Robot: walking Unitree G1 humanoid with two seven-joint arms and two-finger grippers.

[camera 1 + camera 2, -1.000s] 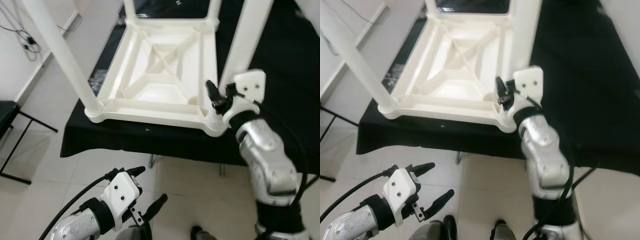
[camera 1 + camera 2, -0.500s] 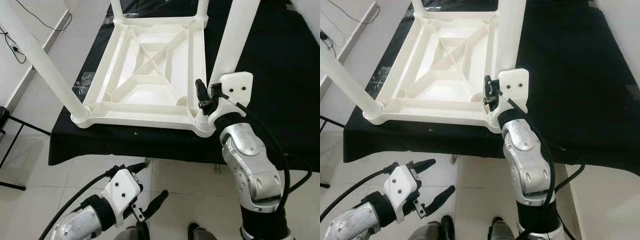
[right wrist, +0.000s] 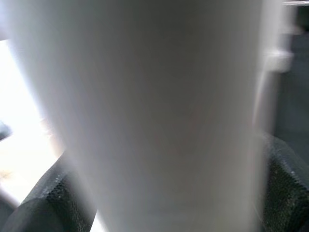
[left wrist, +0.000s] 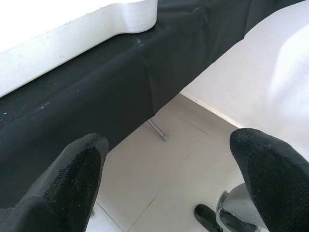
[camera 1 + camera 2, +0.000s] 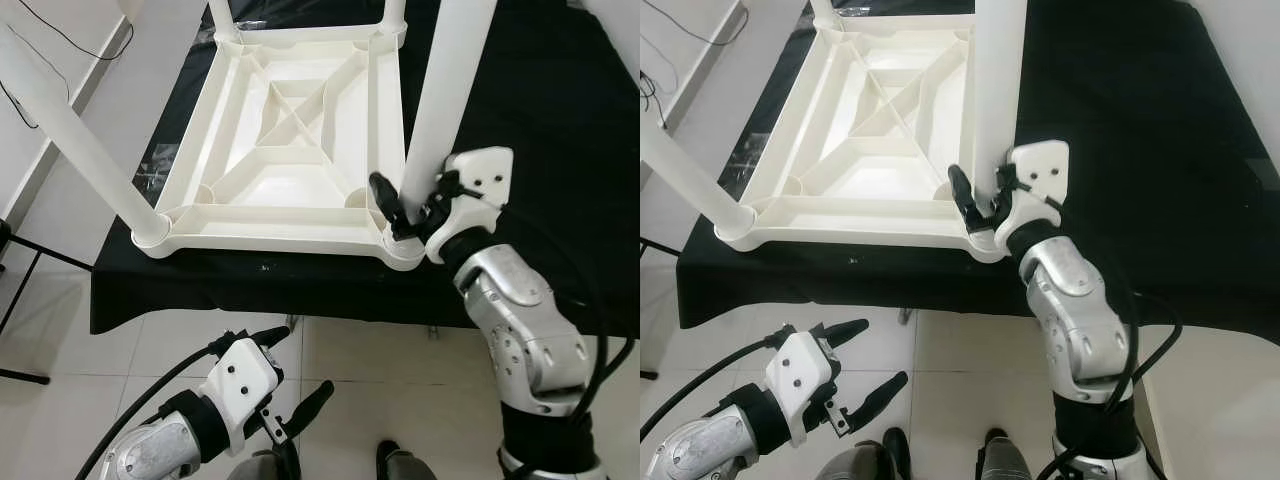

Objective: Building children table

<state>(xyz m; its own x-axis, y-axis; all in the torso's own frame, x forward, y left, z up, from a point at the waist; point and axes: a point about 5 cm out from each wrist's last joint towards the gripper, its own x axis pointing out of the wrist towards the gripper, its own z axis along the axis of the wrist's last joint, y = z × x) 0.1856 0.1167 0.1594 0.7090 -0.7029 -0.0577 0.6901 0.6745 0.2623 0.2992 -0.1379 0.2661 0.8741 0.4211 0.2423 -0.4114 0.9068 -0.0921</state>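
A white plastic children's table lies upside down in the upper centre of the frame on a desk covered with black cloth, its ribbed underside facing up and its legs standing upward from the corners. The right end effector, at centre right of the frame, is at the base of the near right leg, just above the corner socket; one black finger shows on the inner side of the leg and the white wrist housing sits on the outer side. In the right wrist view the leg runs between the two finger pads, which stand open on either side of it, so the end effector is not clamped around the leg. The near left leg slants up toward the upper left of the frame. The left end effector hangs at the lower left of the frame over the tiled floor, below the desk edge, its two fingers spread wide apart and holding nothing.
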